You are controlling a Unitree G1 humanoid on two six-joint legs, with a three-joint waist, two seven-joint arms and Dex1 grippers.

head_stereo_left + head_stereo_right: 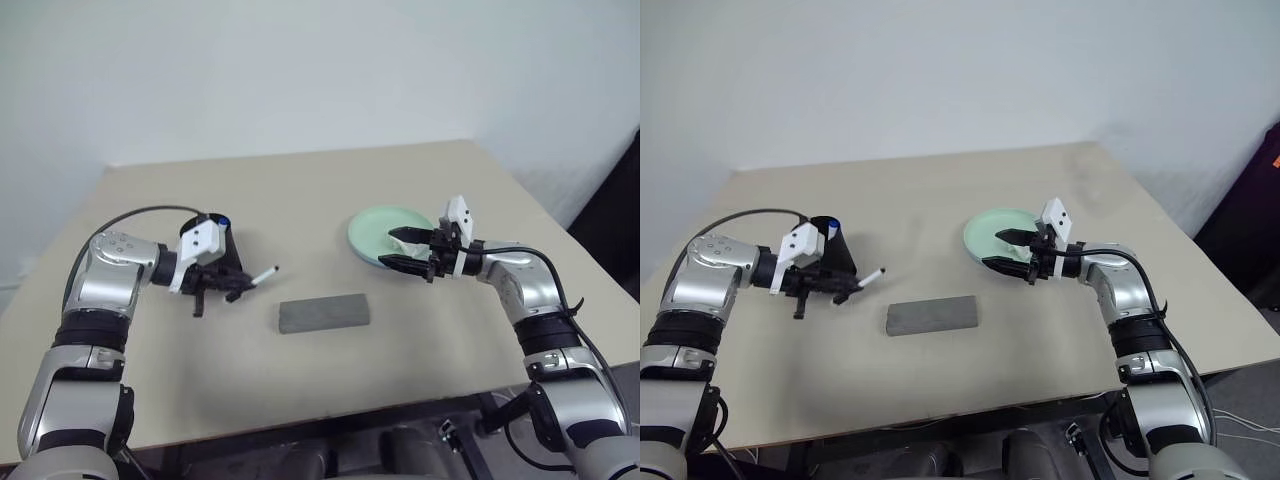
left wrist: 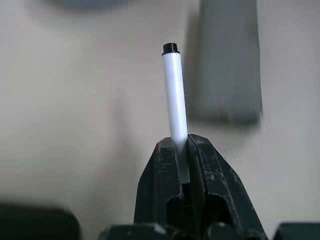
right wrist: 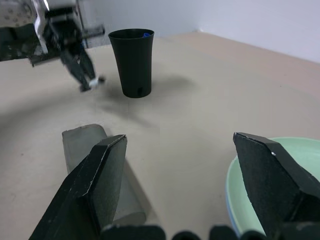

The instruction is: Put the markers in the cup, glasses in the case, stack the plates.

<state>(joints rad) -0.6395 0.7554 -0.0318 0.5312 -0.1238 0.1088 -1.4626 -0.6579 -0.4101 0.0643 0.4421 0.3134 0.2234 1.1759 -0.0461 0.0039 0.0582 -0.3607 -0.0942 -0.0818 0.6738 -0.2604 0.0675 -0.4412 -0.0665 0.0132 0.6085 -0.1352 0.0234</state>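
You have the black-capped marker [image 2: 174, 95] pinched by its tail in your left gripper [image 1: 228, 289], lifted off the table [image 1: 300, 390] just beside the black cup [image 3: 132, 62], where a blue cap shows inside the rim. Your right gripper [image 1: 408, 249] hangs released with fingers spread wide over the near edge of the mint green plate [image 1: 372, 232], holding nothing. Between both arms the grey case [image 1: 323, 313] lies flat, with bare tabletop all around it

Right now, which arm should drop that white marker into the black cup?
Left: its gripper already grips the thin white black-capped marker beside the black tapered plastic cup; the right gripper hovers open by the plates.
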